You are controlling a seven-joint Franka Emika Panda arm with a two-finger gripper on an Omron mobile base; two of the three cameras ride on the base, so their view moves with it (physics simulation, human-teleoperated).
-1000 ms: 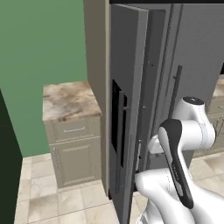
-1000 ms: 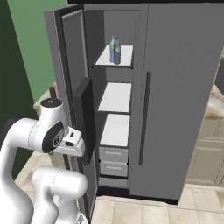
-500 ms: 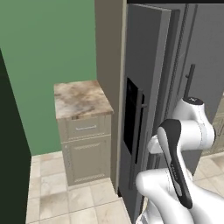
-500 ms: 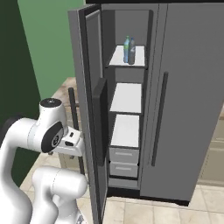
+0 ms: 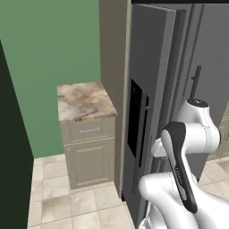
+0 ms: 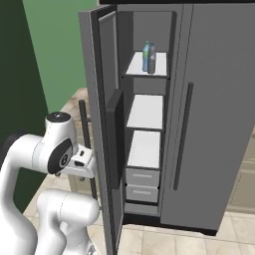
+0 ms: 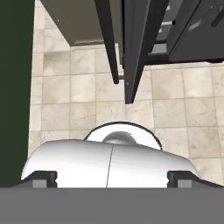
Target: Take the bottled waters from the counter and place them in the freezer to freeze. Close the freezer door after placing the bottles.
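Both bottled waters stand together on the top shelf of the open freezer [image 6: 152, 27]: the light blue one [image 6: 146, 56] at the left, the dark grey-blue one [image 6: 152, 59] touching its right side. The freezer door [image 6: 99, 74] [image 5: 152, 58] stands wide open, with its black dispenser panel [image 5: 135, 123] facing the counter [image 5: 85, 100]. My hand [image 6: 80, 162] hangs outside the door, close to its dark bar handle [image 6: 83, 129] [image 7: 111, 43]. The gripper [image 7: 111, 178] is open, holds nothing and points down at the floor.
The fridge's right door [image 6: 214, 99] is shut, its long handle [image 6: 182, 134] beside the freezer opening. A beige tall panel [image 5: 114, 53] separates counter and fridge. A green wall [image 5: 53, 44] is behind the counter, a dark panel [image 5: 11, 134] at far left, and beige floor tiles [image 7: 65, 87] below.
The base has driven, so both base views have shifted: counter and fridge sit further right in the pictures. The arm keeps its pose and the gripper stays open.
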